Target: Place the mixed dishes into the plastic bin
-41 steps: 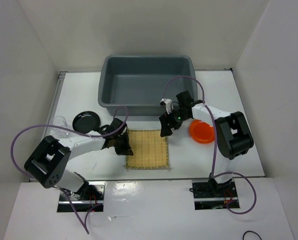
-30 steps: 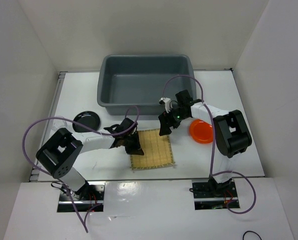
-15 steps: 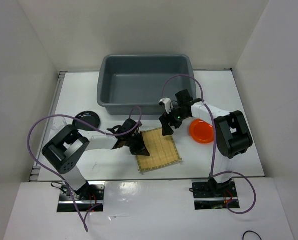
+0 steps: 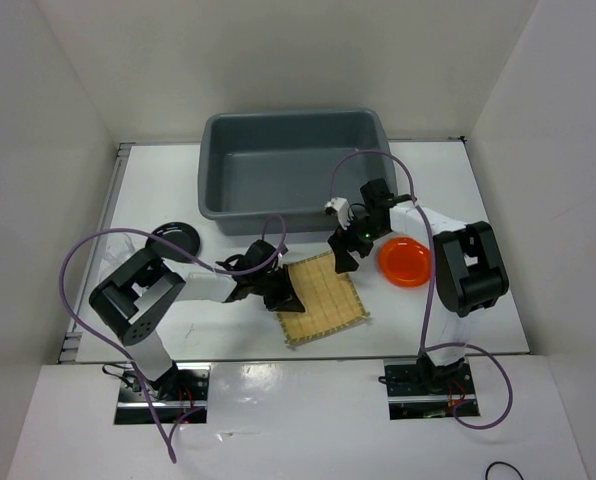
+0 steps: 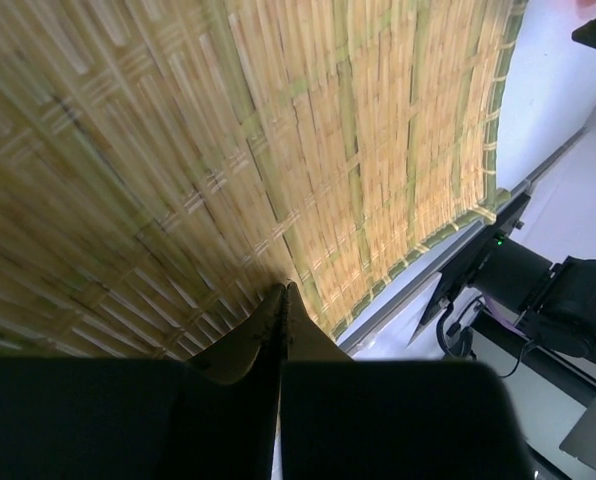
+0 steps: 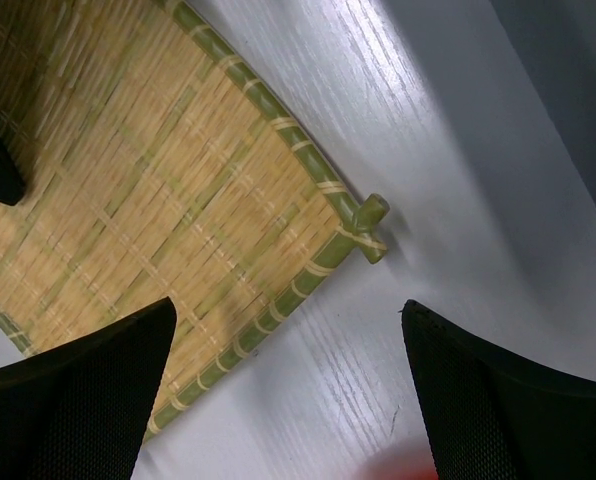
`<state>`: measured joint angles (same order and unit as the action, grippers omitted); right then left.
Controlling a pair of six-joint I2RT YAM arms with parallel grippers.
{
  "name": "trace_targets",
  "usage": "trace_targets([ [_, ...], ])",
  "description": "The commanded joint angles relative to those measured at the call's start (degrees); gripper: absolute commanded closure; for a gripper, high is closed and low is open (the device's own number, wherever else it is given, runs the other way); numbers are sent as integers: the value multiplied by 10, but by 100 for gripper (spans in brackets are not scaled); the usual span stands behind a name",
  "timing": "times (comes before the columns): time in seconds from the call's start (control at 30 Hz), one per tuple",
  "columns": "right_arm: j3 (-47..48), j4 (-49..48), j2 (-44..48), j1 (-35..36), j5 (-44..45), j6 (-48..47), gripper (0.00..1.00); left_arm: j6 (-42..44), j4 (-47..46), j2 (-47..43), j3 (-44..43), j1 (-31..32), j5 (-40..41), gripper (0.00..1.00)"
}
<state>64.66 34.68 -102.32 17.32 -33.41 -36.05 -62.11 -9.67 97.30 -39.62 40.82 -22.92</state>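
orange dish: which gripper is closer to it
Right. The right gripper sits beside the orange dish; the left gripper is across the bamboo mat, farther away.

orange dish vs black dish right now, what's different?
Colour: the orange dish is bright orange, the black dish glossy black. Place: the orange dish lies right of the mat, the black dish far to its left. Both are small, round, on the table, outside the bin.

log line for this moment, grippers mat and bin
left gripper: shut, tips on bamboo mat | right gripper: open over mat corner | plastic bin: empty
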Motion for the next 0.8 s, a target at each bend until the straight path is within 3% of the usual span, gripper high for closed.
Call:
trace_targets([
  [0.0,-15,139,-64,1,58,-45,2,23,74,51,38,12,68,100],
  [0.13,5,160,-82,1,47,-61,2,30,128,46,6,17,83,100],
  [0.37,5,149,-45,-4,33,-55,2,47,363,-74,-128,45,211,100],
  [0.47,5,143,-39,-4,33,-48,2,65,437,-85,-179,51,251,100],
  [0.6,-1,137,-34,-4,33,-48,2,71,486,-85,-185,57,271,100],
  [0.77,-1,137,-28,-4,28,-48,2,66,454,-70,-137,57,259,100],
])
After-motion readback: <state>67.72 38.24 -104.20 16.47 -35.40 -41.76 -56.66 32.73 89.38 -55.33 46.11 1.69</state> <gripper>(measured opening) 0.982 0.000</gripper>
